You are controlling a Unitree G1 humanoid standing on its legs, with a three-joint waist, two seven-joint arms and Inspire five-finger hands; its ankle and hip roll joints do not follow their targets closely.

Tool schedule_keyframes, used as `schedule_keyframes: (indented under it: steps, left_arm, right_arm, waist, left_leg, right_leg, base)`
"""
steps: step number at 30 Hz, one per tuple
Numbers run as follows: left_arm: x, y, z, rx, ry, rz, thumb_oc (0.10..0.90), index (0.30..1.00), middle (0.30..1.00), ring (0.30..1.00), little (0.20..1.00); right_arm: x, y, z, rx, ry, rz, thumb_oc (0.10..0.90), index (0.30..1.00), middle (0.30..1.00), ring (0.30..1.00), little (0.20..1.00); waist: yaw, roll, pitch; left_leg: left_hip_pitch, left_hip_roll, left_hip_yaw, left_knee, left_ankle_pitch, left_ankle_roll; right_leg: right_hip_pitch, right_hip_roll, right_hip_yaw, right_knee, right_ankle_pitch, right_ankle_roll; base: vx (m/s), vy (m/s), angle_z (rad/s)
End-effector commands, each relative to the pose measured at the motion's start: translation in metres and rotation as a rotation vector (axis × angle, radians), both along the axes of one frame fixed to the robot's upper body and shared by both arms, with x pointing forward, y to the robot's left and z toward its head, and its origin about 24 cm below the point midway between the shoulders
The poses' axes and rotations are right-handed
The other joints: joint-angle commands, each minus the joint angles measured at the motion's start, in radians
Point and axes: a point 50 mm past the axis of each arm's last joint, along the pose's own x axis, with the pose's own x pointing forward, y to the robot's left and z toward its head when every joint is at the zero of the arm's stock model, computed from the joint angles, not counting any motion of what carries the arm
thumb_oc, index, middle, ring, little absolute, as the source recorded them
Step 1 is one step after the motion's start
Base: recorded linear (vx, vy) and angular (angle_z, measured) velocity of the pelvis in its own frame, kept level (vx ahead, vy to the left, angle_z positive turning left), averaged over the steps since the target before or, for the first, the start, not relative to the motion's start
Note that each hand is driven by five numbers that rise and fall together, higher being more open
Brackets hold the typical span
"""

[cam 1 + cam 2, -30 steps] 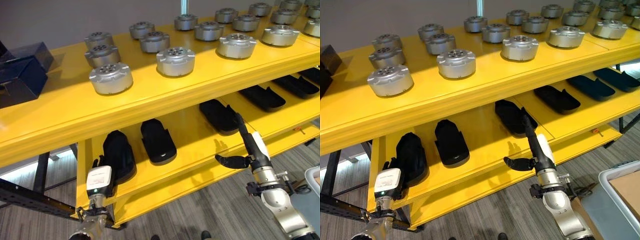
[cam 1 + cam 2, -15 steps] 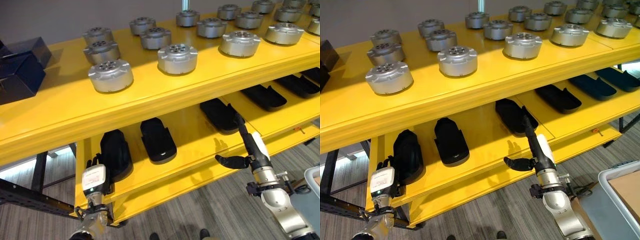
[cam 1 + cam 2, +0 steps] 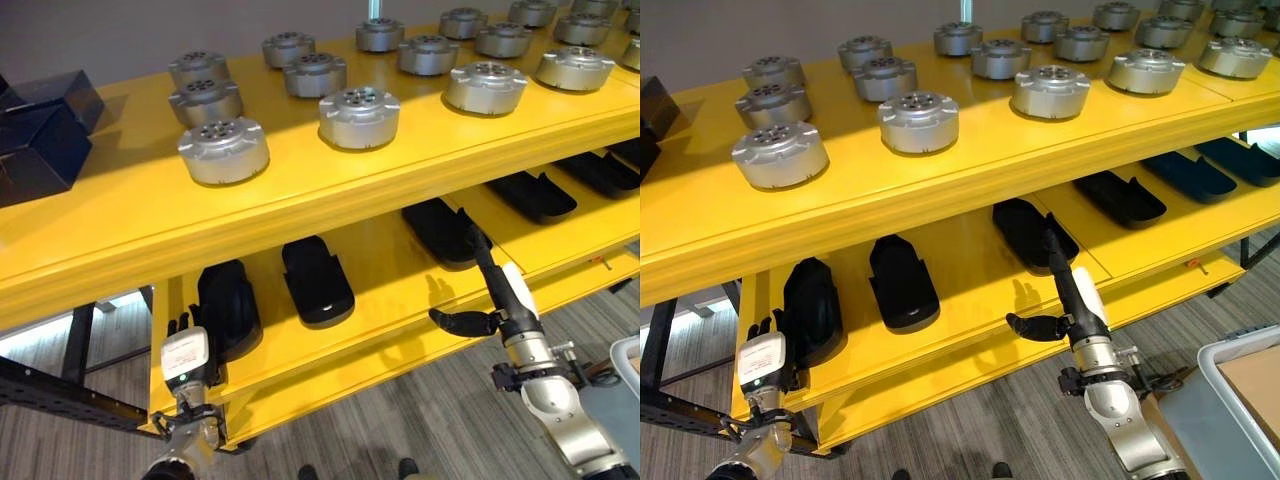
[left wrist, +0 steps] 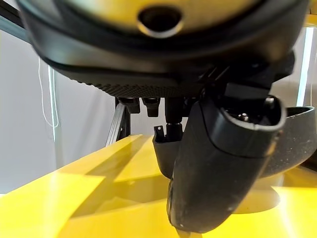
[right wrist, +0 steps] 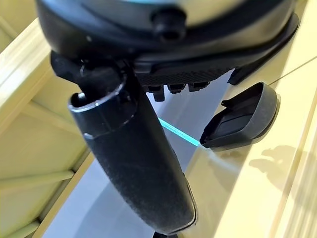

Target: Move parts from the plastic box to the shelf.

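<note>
Yellow shelf [image 3: 330,195]; right wrist view: black part [image 5: 242,116] close beyond right hand [image 5: 133,158].

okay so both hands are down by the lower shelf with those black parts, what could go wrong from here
1. The left hand sits right beside the leftmost black part, near the lower shelf's front edge; a stray sweep could drag that part off.
2. The right hand, fingers straight, reaches toward another black part; pushing further might shove it back or skew it.
3. The upper shelf overhangs both hands, so lifting straight up may strike its lip and jostle the silver round parts.
</note>
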Motion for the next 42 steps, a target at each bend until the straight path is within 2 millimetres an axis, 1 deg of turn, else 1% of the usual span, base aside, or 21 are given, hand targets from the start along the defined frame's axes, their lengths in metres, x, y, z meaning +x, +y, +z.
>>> schedule_keyframes:
  steps: [1, 4, 7, 9, 14, 24, 25, 33, 37, 38, 42]
  left_arm:
    - [-0.043, 0.095, 0.016, 0.279, 0.197, 0.390, 0.900, 1.000, 1.000, 1.000, 1.000]
    - [-0.058, 0.112, 0.020, 0.335, 0.235, 0.439, 0.900, 1.000, 1.000, 1.000, 1.000]
    - [-0.065, 0.124, 0.027, 0.348, 0.230, 0.463, 0.900, 1.000, 1.000, 1.000, 1.000]
    - [-0.068, 0.126, 0.028, 0.346, 0.241, 0.468, 0.900, 1.000, 1.000, 1.000, 1.000]
    - [-0.068, 0.122, 0.023, 0.356, 0.253, 0.450, 0.900, 1.000, 1.000, 1.000, 1.000]
    - [-0.066, 0.119, 0.023, 0.360, 0.248, 0.425, 0.900, 1.000, 1.000, 1.000, 1.000]
    - [-0.063, 0.114, 0.022, 0.357, 0.238, 0.401, 0.900, 1.000, 1.000, 1.000, 1.000]
    - [-0.065, 0.108, 0.017, 0.359, 0.242, 0.369, 0.900, 1.000, 1.000, 1.000, 1.000]
    - [-0.063, 0.108, 0.017, 0.365, 0.239, 0.357, 0.900, 1.000, 1.000, 1.000, 1.000]
    - [-0.060, 0.107, 0.021, 0.373, 0.217, 0.332, 0.900, 1.000, 1.000, 1.000, 1.000]
    - [-0.060, 0.107, 0.021, 0.373, 0.218, 0.332, 0.900, 1.000, 1.000, 1.000, 1.000]
  right_arm:
    - [0.020, 0.016, 0.068, 0.051, -0.333, 0.079, 0.900, 1.000, 1.000, 1.000, 1.000]
    - [0.020, 0.015, 0.070, 0.048, -0.333, 0.086, 0.900, 1.000, 1.000, 1.000, 1.000]
    - [0.020, 0.015, 0.071, 0.044, -0.337, 0.086, 0.900, 1.000, 1.000, 1.000, 1.000]
    - [0.020, 0.015, 0.072, 0.044, -0.337, 0.086, 0.900, 1.000, 1.000, 1.000, 1.000]
    - [0.022, 0.015, 0.072, 0.050, -0.337, 0.084, 0.900, 1.000, 1.000, 1.000, 1.000]
    - [0.021, 0.015, 0.072, 0.053, -0.340, 0.076, 0.900, 1.000, 1.000, 1.000, 1.000]
    - [0.020, 0.016, 0.072, 0.054, -0.341, 0.078, 0.900, 1.000, 1.000, 1.000, 1.000]
    - [0.019, 0.014, 0.071, 0.059, -0.339, 0.066, 0.900, 1.000, 1.000, 1.000, 1.000]
    - [0.020, 0.014, 0.070, 0.061, -0.338, 0.065, 0.900, 1.000, 1.000, 1.000, 1.000]
    - [0.019, 0.014, 0.069, 0.060, -0.338, 0.062, 0.900, 1.000, 1.000, 1.000, 1.000]
    - [0.019, 0.014, 0.069, 0.060, -0.338, 0.062, 0.900, 1.000, 1.000, 1.000, 1.000]
  waist:
    - [0.051, -0.051, 0.008]
    - [0.053, -0.044, 0.009]
    - [0.057, -0.034, 0.011]
    - [0.060, -0.031, 0.011]
    - [0.062, -0.033, 0.008]
    - [0.062, -0.033, 0.011]
    - [0.063, -0.033, 0.014]
    - [0.067, -0.037, 0.014]
    - [0.067, -0.037, 0.013]
    - [0.069, -0.038, 0.013]
    - [0.069, -0.038, 0.012]
  left_leg:
    - [0.032, 0.044, 0.027, 0.084, -0.123, -0.008]
    - [0.032, 0.042, 0.026, 0.083, -0.121, -0.008]
    - [0.028, 0.040, 0.022, 0.081, -0.119, -0.009]
    - [0.026, 0.039, 0.019, 0.082, -0.118, -0.009]
    - [0.024, 0.042, 0.018, 0.082, -0.118, -0.010]
    - [0.022, 0.043, 0.017, 0.085, -0.119, -0.010]
    - [0.020, 0.043, 0.016, 0.089, -0.120, -0.009]
    - [0.019, 0.044, 0.014, 0.089, -0.120, -0.010]
    - [0.020, 0.044, 0.014, 0.088, -0.120, -0.010]
    - [0.022, 0.045, 0.014, 0.084, -0.119, -0.011]
    - [0.022, 0.045, 0.014, 0.084, -0.119, -0.011]
  right_leg:
    - [-0.053, -0.059, 0.005, 0.155, -0.106, 0.024]
    - [-0.052, -0.061, 0.006, 0.153, -0.106, 0.025]
    - [-0.056, -0.064, 0.003, 0.155, -0.107, 0.026]
    - [-0.056, -0.064, 0.001, 0.156, -0.107, 0.025]
    - [-0.057, -0.063, -0.001, 0.158, -0.110, 0.024]
    - [-0.060, -0.063, 0.000, 0.161, -0.111, 0.023]
    - [-0.062, -0.064, 0.000, 0.165, -0.112, 0.023]
    - [-0.060, -0.063, -0.002, 0.163, -0.112, 0.022]
    - [-0.060, -0.062, -0.002, 0.162, -0.112, 0.023]
    - [-0.058, -0.062, -0.005, 0.159, -0.111, 0.023]
    - [-0.058, -0.062, -0.005, 0.159, -0.111, 0.023]
  base:
    - [0.00, 0.000, 0.00]
    - [0.00, 0.000, 0.00]
    - [0.00, 0.000, 0.00]
    - [0.00, 0.000, 0.00]
    - [0.00, -0.011, 0.03]
    - [0.00, -0.003, 0.01]
    - [0.00, 0.000, 0.00]
    - [0.00, 0.000, 0.00]
    - [0.00, 0.000, 0.00]
    - [0.00, 0.000, 0.00]
    - [0.00, 0.000, 0.00]
